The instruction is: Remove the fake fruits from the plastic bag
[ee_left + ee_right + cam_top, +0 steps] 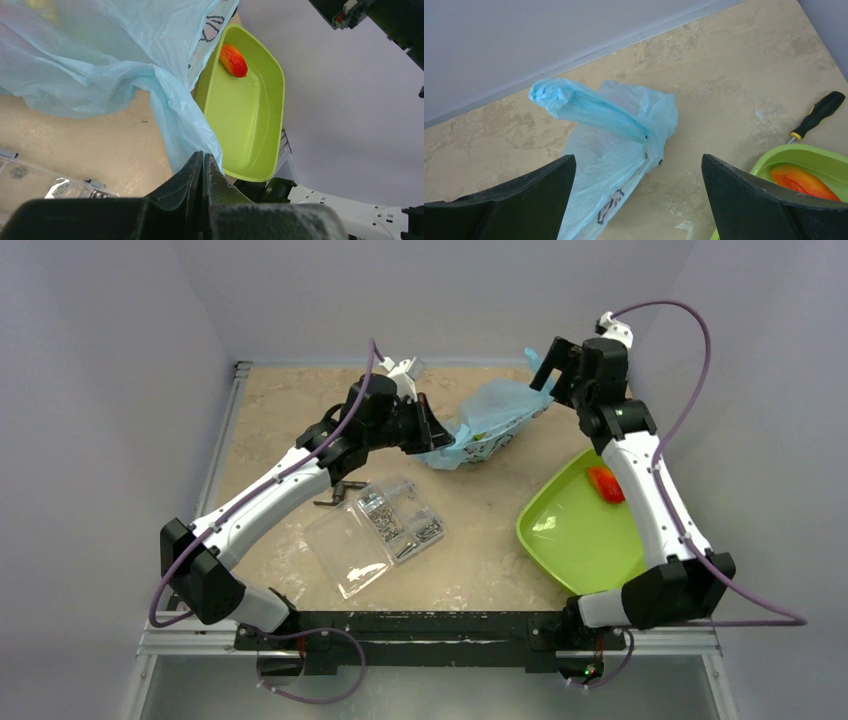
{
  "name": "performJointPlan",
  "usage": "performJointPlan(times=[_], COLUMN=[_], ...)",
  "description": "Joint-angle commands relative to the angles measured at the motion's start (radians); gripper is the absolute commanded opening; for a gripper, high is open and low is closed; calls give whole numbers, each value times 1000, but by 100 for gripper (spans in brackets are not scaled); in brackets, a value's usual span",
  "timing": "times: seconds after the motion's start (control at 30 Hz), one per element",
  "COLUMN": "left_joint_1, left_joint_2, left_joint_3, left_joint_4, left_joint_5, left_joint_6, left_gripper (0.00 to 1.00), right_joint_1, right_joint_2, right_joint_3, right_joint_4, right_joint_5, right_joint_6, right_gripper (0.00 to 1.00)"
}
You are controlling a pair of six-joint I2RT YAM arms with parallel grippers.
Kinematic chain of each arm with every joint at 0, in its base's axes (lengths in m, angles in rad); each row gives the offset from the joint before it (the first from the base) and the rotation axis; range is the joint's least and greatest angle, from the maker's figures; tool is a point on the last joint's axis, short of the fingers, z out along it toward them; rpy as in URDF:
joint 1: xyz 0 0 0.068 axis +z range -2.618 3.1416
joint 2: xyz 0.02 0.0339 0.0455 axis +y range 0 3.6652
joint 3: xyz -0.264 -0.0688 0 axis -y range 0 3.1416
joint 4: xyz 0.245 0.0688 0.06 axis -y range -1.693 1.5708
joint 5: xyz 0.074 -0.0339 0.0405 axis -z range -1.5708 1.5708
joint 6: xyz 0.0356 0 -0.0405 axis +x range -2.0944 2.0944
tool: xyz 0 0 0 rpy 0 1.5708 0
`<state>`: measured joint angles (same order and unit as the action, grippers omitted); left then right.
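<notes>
- Left pincer (203,156): black fingers pressed together on a fold of the plastic bag (495,420). The thin film runs straight down into the closed tips, so we record it as pinching the bag's near left edge.
- Right pincer (638,159): fingers spread wide and holding nothing. It hovers above the bag's far right end, apart from the film.
- The plastic bag is thin, crinkly, translucent light-blue film with a dark and white print on one side. It sits on the counter (290,420) towards the far edge, between the two pincers. One twisted handle loop stands up under the right pincer.
- Through the film, the left wrist view shows a yellowish blur. We cannot tell its shape.
- One orange-red fruit (606,484), glossy and oval with a paler yellow-orange end, lies in the far corner of the tray (575,550), outside the bag.
- The tray is smooth lime-green plastic with rounded corners and a raised rim. It sits right of the bag, partly under the right arm.
- The compartment box (385,530) is clear hard plastic with its lid open flat. It sits centre-left, with small metal parts (400,522) in the cells.
- A screwdriver (819,114) with a black and yellow handle lies just beyond the tray.
- The counter is beige, with a marbled, matt finish.
</notes>
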<state>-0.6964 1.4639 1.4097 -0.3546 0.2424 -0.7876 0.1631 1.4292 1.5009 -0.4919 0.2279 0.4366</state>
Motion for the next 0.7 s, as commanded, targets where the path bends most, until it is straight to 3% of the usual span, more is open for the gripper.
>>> performJointPlan(times=[0.0, 0.17, 0.27, 0.4, 0.67], left_joint_1=[-7, -8, -12, -18, -35], left_joint_2=[-42, -54, -49, -48, -43], left_joint_3=[-19, -39, -47, -57, -60], left_joint_4=[49, 48, 51, 61, 49], left_joint_5=[-3, -18, -9, -6, -7], left_joint_6=[-13, -12, -20, -33, -35], left_gripper=[0, 0, 0, 0, 0], right_joint_1=[-3, -1, -2, -1, 4], right_joint_2=[-118, -247, -298, -296, -241], right_joint_3=[-94, -283, -413, -497, -584], right_joint_4=[-9, 133, 279, 342, 479], right_joint_5=[68, -130, -224, -303, -361], right_joint_6=[59, 194, 271, 321, 364], right_gripper=[99, 98, 83, 68, 59])
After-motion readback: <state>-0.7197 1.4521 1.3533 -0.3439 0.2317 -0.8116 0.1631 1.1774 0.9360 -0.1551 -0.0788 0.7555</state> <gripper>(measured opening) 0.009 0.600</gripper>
